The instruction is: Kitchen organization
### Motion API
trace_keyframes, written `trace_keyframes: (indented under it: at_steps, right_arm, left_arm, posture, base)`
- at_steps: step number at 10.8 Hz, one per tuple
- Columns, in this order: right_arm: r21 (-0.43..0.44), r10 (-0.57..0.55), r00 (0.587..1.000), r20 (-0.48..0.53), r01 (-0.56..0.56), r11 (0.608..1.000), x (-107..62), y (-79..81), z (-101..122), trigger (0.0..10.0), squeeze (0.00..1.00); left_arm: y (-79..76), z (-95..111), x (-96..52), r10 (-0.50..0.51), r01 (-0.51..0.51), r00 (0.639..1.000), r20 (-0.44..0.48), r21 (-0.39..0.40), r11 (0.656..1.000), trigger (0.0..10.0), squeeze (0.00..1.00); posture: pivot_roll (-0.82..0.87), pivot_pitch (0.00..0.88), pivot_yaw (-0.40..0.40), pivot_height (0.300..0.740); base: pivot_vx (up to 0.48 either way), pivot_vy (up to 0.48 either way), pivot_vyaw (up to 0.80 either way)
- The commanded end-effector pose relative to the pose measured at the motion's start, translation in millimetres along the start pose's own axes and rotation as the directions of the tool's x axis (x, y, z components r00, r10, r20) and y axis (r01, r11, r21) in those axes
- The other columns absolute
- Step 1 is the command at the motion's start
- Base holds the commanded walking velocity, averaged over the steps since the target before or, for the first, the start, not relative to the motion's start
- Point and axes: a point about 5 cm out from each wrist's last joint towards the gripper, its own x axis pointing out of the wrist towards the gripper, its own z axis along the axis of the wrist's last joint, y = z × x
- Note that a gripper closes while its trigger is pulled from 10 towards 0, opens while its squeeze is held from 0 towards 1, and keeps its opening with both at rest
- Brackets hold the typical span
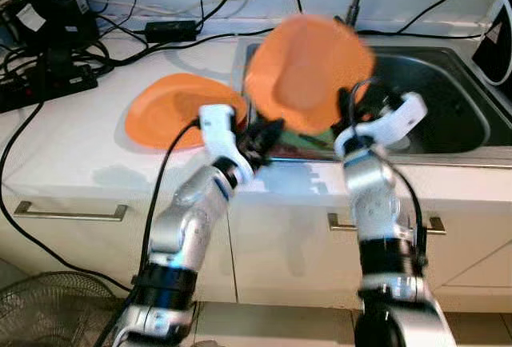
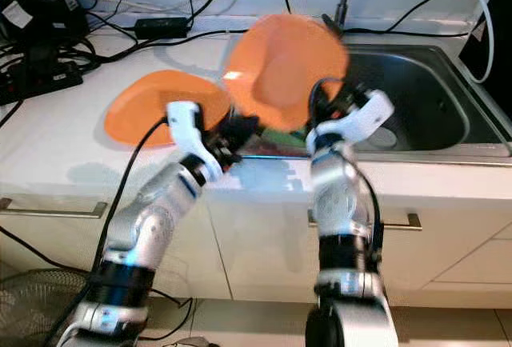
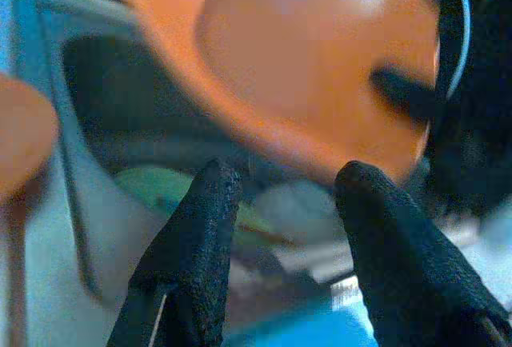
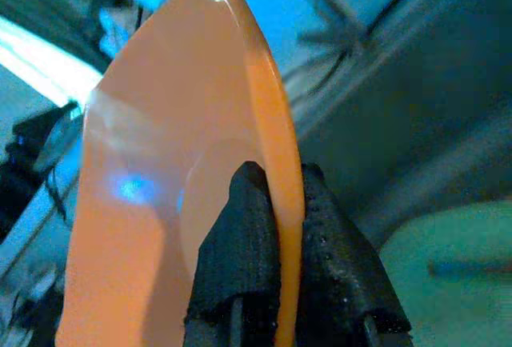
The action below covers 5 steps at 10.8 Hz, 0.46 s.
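The right gripper (image 4: pixel 276 235) is clamped on the rim of an orange plate (image 1: pixel 308 71) — one black finger on each face, the rim pinched between them; the plate is held up on edge, tilted, over the front left corner of the sink (image 1: pixel 448 115), its hollow face turned toward the camera. It is smooth, round and glossy, shallow, with a wide flat rim, and it looks blurred in the head views. The left gripper (image 3: pixel 280 195) is parted, holding nothing; its two fingertips (image 3: pixel 208 203) — dark, finely textured pads — stand apart just below the plate's lower edge, near it, though contact cannot be told. That gripper sits at the counter's front edge, beside the sink's left wall. A second orange plate (image 1: pixel 180 107) of the same shape lies flat on the white counter (image 1: pixel 72 155), just left of the sink. The sink is brushed steel, rectangular, with rounded corners; something pale green (image 3: pixel 152 191) lies low in it near the front, too blurred to name. Black cables and a power strip (image 1: pixel 48 87) crowd the counter's back left corner; below the counter run white drawer fronts with slim metal handles (image 1: pixel 68 213).
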Motion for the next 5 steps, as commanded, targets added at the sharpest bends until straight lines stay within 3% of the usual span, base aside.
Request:
trace_keyframes:
  at_steps: [1, 2, 3, 4, 5]
  right_arm:
    - [-0.063, 0.004, 0.994, 0.108, 0.002, 0.998, 9.7, 8.3, 22, 10.0, 0.00]
    - [-0.107, -0.009, 0.990, 0.141, 0.024, 0.994, 13.4, 4.7, 29, 10.0, 0.00]
    - [-0.235, -0.021, 0.985, 0.174, 0.062, 0.970, 18.2, 0.2, 38, 10.0, 0.00]
    - [-0.392, 0.006, 0.980, 0.201, 0.075, 0.917, 22.0, -0.4, 42, 10.0, 0.00]
    - [-0.592, 0.070, 0.976, 0.205, 0.067, 0.803, 25.5, 2.0, 41, 10.0, 0.00]
  left_arm:
    - [-3.5, -9, -3.7, -0.026, 0.030, 0.998, -0.062, 0.062, 0.998, 10.0, 0.00]
    - [-6.2, -15, -5.5, -0.042, 0.051, 0.994, -0.097, 0.092, 0.994, 10.0, 0.00]
    - [-9.3, -18, -7.6, -0.055, 0.067, 0.991, -0.118, 0.101, 0.993, 10.0, 0.00]
    - [-9.9, -22, -9.5, -0.051, 0.071, 0.987, -0.151, 0.135, 0.988, 10.0, 0.00]
    - [-11.3, -25, -11.6, -0.060, 0.089, 0.983, -0.173, 0.163, 0.983, 10.0, 0.00]
  posture:
    - [0.12, 0.000, 0.046, 0.740]
    - [0.12, 0.000, 0.046, 0.740]
    - [0.12, 0.000, 0.048, 0.740]
    - [0.12, 0.000, 0.046, 0.740]
    - [0.12, 0.000, 0.044, 0.740]
  base:
    - [0.000, 0.000, 0.00]
    - [0.000, 0.000, 0.00]
    - [0.000, 0.000, 0.00]
    - [0.000, 0.000, 0.00]
    - [0.000, 0.000, 0.00]
